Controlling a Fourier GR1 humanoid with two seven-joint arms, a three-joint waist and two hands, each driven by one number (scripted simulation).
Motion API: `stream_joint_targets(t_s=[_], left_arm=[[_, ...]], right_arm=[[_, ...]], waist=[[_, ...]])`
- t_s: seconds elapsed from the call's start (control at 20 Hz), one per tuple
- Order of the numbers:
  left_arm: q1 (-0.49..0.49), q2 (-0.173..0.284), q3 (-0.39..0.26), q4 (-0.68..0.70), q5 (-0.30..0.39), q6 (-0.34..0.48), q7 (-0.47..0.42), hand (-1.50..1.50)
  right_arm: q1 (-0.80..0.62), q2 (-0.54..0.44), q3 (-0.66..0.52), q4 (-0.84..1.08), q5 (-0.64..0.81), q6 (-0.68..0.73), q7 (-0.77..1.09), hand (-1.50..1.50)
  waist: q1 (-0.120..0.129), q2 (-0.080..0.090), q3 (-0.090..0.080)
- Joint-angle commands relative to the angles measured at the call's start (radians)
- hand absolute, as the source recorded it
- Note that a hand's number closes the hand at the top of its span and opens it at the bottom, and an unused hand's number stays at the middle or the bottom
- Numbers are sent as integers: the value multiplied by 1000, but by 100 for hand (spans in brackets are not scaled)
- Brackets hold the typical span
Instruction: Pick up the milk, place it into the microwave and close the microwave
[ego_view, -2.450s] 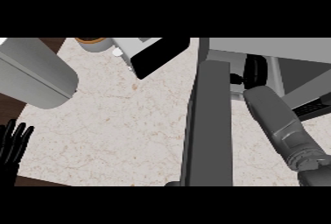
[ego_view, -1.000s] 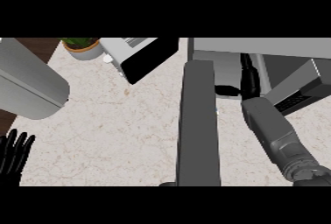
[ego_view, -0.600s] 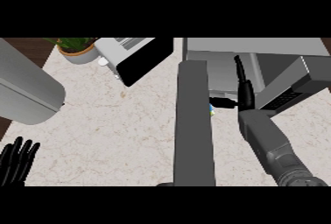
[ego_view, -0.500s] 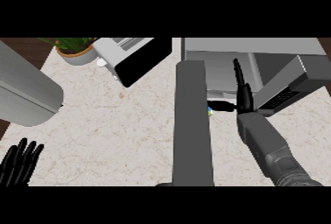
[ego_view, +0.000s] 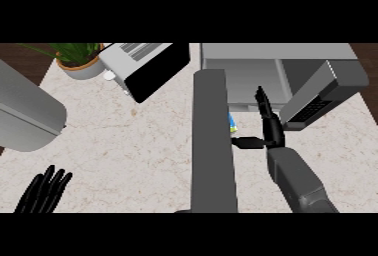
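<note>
Speckled pale stone table (ego_view: 133, 150) spreads under me; my left hand (ego_view: 44, 192) rests open at its lower left. Beyond the grey microwave door (ego_view: 214, 150), the blue-and-white milk carton (ego_view: 232, 124) peeks out, and my right hand (ego_view: 264, 125), fingers straight, has drawn back slightly from the grey microwave (ego_view: 251, 75).

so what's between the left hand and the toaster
Only bare marble counter in the head view; the left hand rests open at the lower left, the toaster stands at the top.

The counter (ego_view: 140, 150) looked like pale speckled stone, smooth and matt. The microwave (ego_view: 251, 70) and its door (ego_view: 214, 150) were plain matt grey, like brushed metal. The toaster (ego_view: 144, 65) showed a glossy black face. Both hands (ego_view: 267, 125) looked matt black plastic.
</note>
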Motion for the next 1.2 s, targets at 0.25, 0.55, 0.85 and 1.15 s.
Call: stream_joint_targets(t_s=[0.25, 0.55, 0.85, 1.15], left_arm=[[-29, -23, -133, -36, -105, -15, 42, -150], [-95, -19, -178, -16, -164, 4, 72, 150], [-236, -31, -282, 110, -300, 93, 45, 150], [-455, -31, -361, 285, -353, 250, 88, 150]], right_arm=[[261, 29, 68, -217, -8, 136, -42, -150], [415, -6, 77, -489, -92, 269, 45, -150], [645, -40, 102, -789, -158, 335, 120, 150], [778, -105, 53, -997, -254, 381, 237, -150]], waist=[[-28, -9, -2], [-27, -7, -2], [-29, -5, -2], [-27, -1, -2]])
